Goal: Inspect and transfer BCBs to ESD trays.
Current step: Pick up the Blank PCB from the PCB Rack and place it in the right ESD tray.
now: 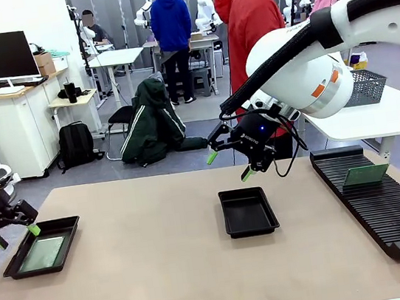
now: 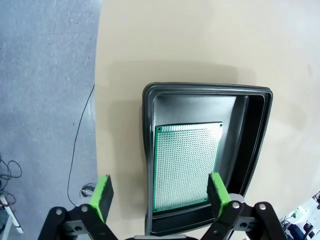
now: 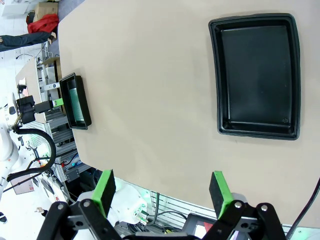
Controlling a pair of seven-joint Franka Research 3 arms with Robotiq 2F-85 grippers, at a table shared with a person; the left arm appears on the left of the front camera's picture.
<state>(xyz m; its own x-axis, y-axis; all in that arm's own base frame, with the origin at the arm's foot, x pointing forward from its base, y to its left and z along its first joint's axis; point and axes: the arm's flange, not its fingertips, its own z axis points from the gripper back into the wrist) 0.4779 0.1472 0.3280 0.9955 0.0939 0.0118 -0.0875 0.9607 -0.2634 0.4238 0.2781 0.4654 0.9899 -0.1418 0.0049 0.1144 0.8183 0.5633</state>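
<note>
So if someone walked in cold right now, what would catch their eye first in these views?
The big white right arm looming in from the right of the front view, its open right gripper hanging above the table by the empty ESD tray. Then the pale-green BCB lying flat in the left ESD tray, the open left gripper just over it. Another BCB rests on the black rack at right.

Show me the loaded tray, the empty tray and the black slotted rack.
Loaded tray (image 2: 210,90): left wrist view, on its far rim.
Empty tray (image 1: 247,212): front view, on its bare floor.
Rack (image 1: 387,206): front view, on its ribbed top.
</note>
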